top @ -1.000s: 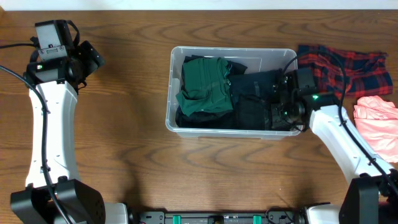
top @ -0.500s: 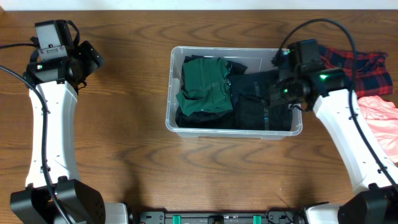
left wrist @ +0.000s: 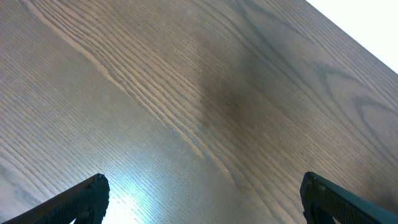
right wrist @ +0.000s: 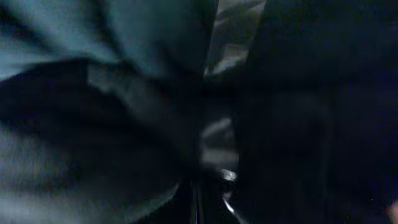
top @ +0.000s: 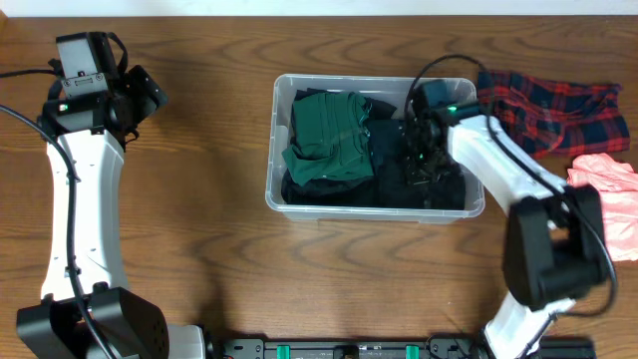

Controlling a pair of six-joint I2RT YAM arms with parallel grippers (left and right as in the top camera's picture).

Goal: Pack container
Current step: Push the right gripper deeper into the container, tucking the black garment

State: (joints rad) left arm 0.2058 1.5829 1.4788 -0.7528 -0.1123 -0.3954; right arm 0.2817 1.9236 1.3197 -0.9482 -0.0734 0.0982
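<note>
Container (top: 271,150) looks like light, stiff plastic, I'd grab it by the rolled rim. Right gripper (top: 419,165) is pinched closed down in the dark clothes (top: 391,184), left gripper (left wrist: 202,196) gapes wide.

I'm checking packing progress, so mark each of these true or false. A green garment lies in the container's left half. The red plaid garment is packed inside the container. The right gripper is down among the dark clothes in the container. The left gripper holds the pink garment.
1. A green garment lies in the left half of the container. True.
2. The red plaid garment is packed inside the container. False: it lies on the table, outside the container's right end.
3. The right gripper is down among the dark clothes in the container. True.
4. The left gripper holds the pink garment. False: its fingers stand open over bare table, and the pink garment lies at the table's far right.
</note>
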